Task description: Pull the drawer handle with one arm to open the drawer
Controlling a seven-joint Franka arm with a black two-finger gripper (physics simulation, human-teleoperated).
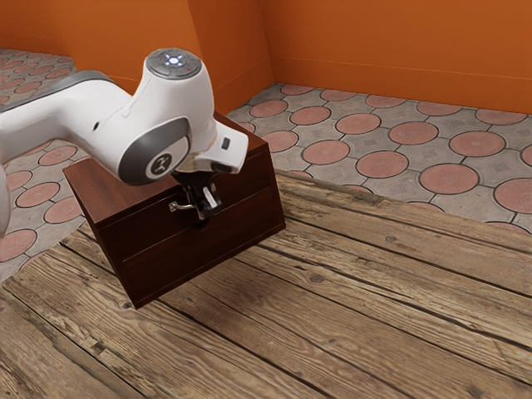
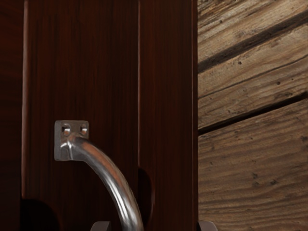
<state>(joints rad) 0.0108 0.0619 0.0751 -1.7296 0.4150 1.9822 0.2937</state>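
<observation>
A dark red-brown wooden drawer cabinet (image 1: 208, 241) stands on the plank floor, and the seams of its front look flush. On the upper drawer front (image 2: 96, 72) sits a curved silver handle (image 1: 178, 204), fixed by a small square plate. My black gripper (image 1: 202, 214) hangs from the white hand right at that front, open. The handle bar (image 2: 103, 168) curves down between my two fingertips (image 2: 101, 225), which stand well apart and do not pinch it.
Weathered wooden planks (image 1: 374, 291) run under and in front of the cabinet. Behind it lies a floor of round terracotta tiles (image 1: 382, 133), closed off by orange walls (image 1: 399, 41). My white arm (image 1: 75, 116) reaches in over the cabinet's top.
</observation>
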